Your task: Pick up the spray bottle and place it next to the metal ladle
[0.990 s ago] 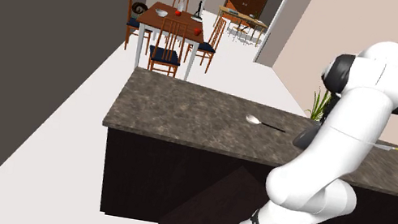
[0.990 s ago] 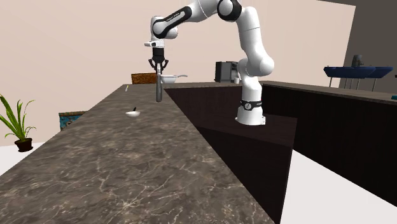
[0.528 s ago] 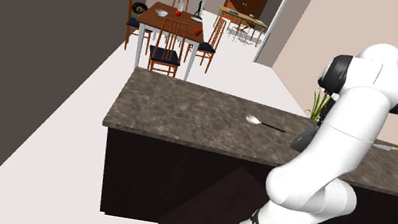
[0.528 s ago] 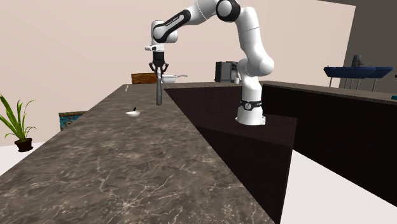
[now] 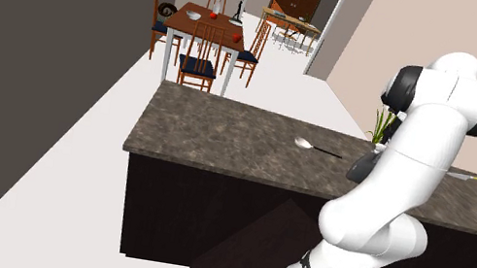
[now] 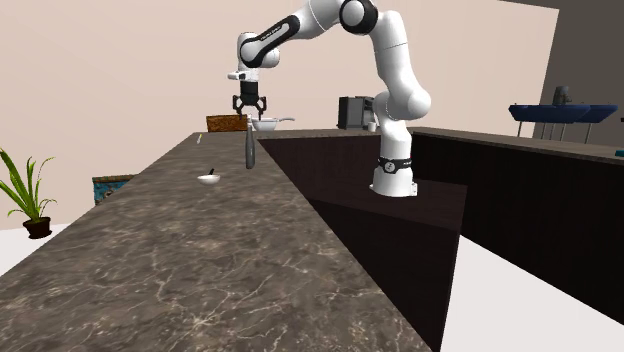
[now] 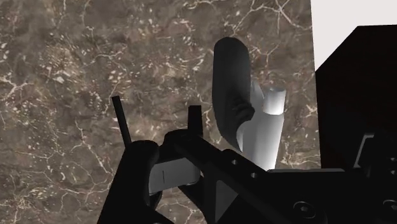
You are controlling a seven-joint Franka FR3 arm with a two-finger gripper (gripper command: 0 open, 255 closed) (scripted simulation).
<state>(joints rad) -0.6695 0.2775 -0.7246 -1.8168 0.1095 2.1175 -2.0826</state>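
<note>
The spray bottle (image 6: 249, 148), slim and grey, stands roughly upright on the dark marbled counter (image 6: 200, 260) just below my gripper (image 6: 249, 108). The black fingers are spread apart above its top and do not touch it. In the wrist view the bottle (image 7: 232, 83) shows a pale top and a dark grey body, and it lies beside my open gripper (image 7: 158, 121), not between the fingers. The ladle (image 6: 209, 179), a pale bowl with a thin dark handle, lies on the counter a short way from the bottle. It appears again in the shoulder view (image 5: 305, 144), left of my arm.
The counter's (image 5: 217, 130) long edge drops to a lower dark unit where my stand sits. A thin utensil with a yellow tip (image 5: 469, 177) lies past my arm. A potted plant (image 6: 25, 195) stands beyond the counter, and a dining table with chairs (image 5: 209, 25) is farther off.
My gripper has opened and let go of the spray bottle, which now sits a little lower on the counter. The hand has stayed at about the same height.
</note>
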